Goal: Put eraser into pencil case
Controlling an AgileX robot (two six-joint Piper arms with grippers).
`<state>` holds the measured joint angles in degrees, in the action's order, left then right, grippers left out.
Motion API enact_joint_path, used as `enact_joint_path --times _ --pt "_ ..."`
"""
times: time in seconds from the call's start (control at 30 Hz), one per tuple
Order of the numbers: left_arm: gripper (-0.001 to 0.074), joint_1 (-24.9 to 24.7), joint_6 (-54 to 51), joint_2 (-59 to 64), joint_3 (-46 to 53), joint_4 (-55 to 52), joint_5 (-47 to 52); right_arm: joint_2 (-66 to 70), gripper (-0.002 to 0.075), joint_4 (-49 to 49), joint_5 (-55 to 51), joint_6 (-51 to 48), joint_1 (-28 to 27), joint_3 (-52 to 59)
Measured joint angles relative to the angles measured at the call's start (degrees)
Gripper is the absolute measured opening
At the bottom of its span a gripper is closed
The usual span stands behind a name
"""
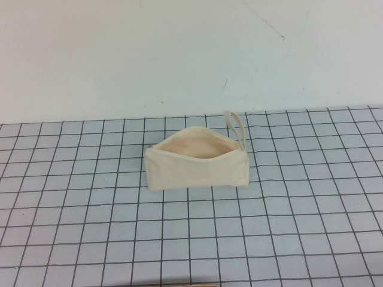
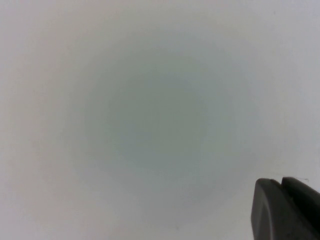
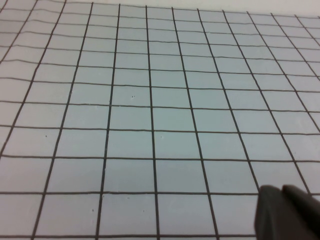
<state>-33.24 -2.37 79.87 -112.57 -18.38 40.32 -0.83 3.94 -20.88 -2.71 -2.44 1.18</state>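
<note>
The pencil case [image 1: 195, 162] is a cream-white fabric pouch standing in the middle of the grid mat. Its zip mouth gapes open upward and shows the pale peach lining [image 1: 197, 147]. Its loop strap [image 1: 237, 127] is at the far right end. The eraser does not show in any view. Neither arm shows in the high view. My left gripper [image 2: 280, 181] shows in the left wrist view as two dark fingertips pressed together, empty, facing a plain white surface. My right gripper [image 3: 281, 189] is likewise shut and empty, over bare grid squares.
The blue-grey grid mat [image 1: 287, 227] covers the table, and a white wall [image 1: 179, 54] rises behind it. A thin tan strip [image 1: 185, 285] shows at the mat's near edge. The right wrist view shows the mat [image 3: 150, 100] and my right gripper's fingertips.
</note>
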Motion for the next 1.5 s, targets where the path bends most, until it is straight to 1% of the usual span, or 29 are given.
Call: enact_joint_path --times 0.13,0.27,0.4,0.47,0.5,0.57,0.7,0.87,1.07,1.23,1.37,1.43,1.5 --pt "-0.0001 0.0 -0.35 -8.44 8.6 0.49 -0.81 0.0 -0.0001 0.0 0.0 0.34 0.0 0.0" --pt "-0.0001 0.0 -0.39 -16.4 22.27 0.98 -4.52 0.0 -0.0001 0.0 0.0 0.48 0.0 0.0" --pt "-0.0001 0.0 -0.06 -24.25 35.58 3.9 -9.57 0.0 -0.0001 0.0 0.0 0.52 0.0 0.0" --pt "-0.0001 0.0 0.87 -27.49 40.81 5.34 -10.9 0.0 -0.0001 0.0 0.0 0.52 0.0 0.0" --pt "-0.0001 0.0 1.21 -30.35 45.7 6.17 -11.19 0.0 -0.0001 0.0 0.0 0.52 0.0 0.0" --pt "-0.0001 0.0 1.34 -33.04 49.84 6.69 -11.19 0.0 -0.0001 0.0 0.0 0.52 0.0 0.0" --pt "-0.0001 0.0 1.34 -36.29 55.65 6.91 -10.48 0.0 -0.0001 0.0 0.0 0.52 0.0 0.0" --pt "-0.0001 0.0 1.55 -37.15 61.58 6.91 -7.88 0.0 -0.0001 0.0 0.0 0.52 0.0 0.0" --pt "-0.0001 0.0 1.68 -37.15 68.3 7.06 -7.64 0.0 -0.0001 0.0 0.0 0.52 0.0 0.0" --pt "-0.0001 0.87 1.68 -41.11 74.95 8.43 -7.64 0.0 -0.0001 0.0 0.0 0.52 0.0 0.0" --pt "-0.0001 3.4 1.68 -47.21 80.14 9.1 -7.64 0.0 -0.0001 0.0 0.0 0.52 0.0 0.0" --pt "-0.0001 5.51 1.68 -50.39 82.49 9.33 -7.64 0.0 -0.0001 0.0 0.0 0.52 0.0 0.0" --pt "-0.0001 8.73 1.68 -54.14 84.91 9.35 -7.64 0.0 -0.0001 0.0 0.0 0.52 0.0 0.0"
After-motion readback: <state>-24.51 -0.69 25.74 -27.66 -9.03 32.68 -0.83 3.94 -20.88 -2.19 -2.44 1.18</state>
